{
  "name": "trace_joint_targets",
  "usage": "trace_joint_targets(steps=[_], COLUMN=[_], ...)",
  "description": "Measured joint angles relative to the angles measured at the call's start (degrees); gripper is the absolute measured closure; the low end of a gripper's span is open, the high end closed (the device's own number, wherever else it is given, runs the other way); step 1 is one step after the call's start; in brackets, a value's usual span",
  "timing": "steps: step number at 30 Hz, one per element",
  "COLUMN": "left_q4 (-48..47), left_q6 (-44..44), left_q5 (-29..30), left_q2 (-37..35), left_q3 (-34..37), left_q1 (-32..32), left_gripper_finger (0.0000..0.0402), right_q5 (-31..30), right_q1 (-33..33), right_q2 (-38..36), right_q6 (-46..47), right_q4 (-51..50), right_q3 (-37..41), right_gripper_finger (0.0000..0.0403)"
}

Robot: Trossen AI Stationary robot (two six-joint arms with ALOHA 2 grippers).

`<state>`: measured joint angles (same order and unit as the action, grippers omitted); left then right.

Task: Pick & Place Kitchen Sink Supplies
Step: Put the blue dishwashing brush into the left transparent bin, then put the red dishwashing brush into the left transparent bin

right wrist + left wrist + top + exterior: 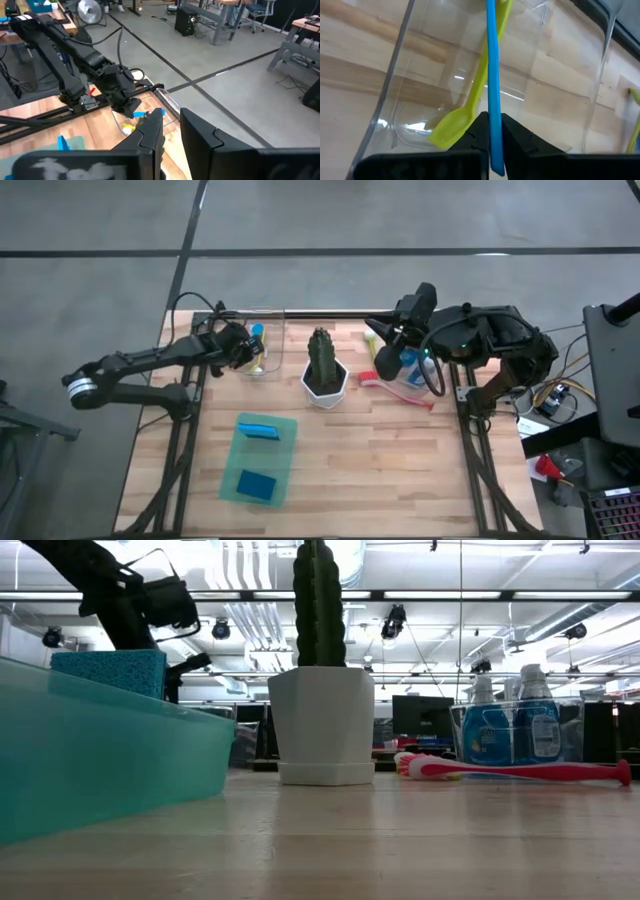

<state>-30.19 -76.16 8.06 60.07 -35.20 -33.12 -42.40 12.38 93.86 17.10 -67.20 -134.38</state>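
Over wooden table (400,470), left fingers (520,145) pinch blue brush (492,75).

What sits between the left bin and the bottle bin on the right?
In the high view, the cactus in its white pot stands between the left bin and the bottle bin; the pink brush lies by the bottle bin.

floor (400,215): grey, dark seams | ceiling (500,580): strip lights | desks (227,15): behind
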Motion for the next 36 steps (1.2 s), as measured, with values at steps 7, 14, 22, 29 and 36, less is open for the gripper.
trace_joint_targets(steps=[7, 14, 22, 29, 36], left_q4=[1.65, 1.72, 3.89, 6.72, 6.86], left_q6=[-0.87, -2.97, -2.99, 3.68, 12.43], left_q5=[-0.47, -2.07, -3.00, -2.99, -2.93], left_q2=[-0.25, -0.09, -1.23, -4.71, -8.25], left_q3=[-0.01, -0.02, -0.82, -4.47, -9.85], left_q1=[0.00, -0.09, -0.09, -0.09, -0.09], left_gripper_finger=[0.0365, 0.0334, 0.0293, 0.0288, 0.0289], right_q5=[-0.01, -0.01, 0.44, 0.45, 0.56], right_q1=[0.00, 0.00, -0.01, -0.02, 0.00], right_q2=[0.00, -0.02, -0.04, -0.04, -0.07], right_q6=[-0.13, 0.62, 1.82, 5.44, 9.01], right_q4=[-0.07, -0.08, -0.67, -4.90, -8.79], right_q3=[0.01, 0.49, 3.00, 4.05, 6.15], right_gripper_finger=[0.0350, 0.0349, 0.0347, 0.0339, 0.0351])
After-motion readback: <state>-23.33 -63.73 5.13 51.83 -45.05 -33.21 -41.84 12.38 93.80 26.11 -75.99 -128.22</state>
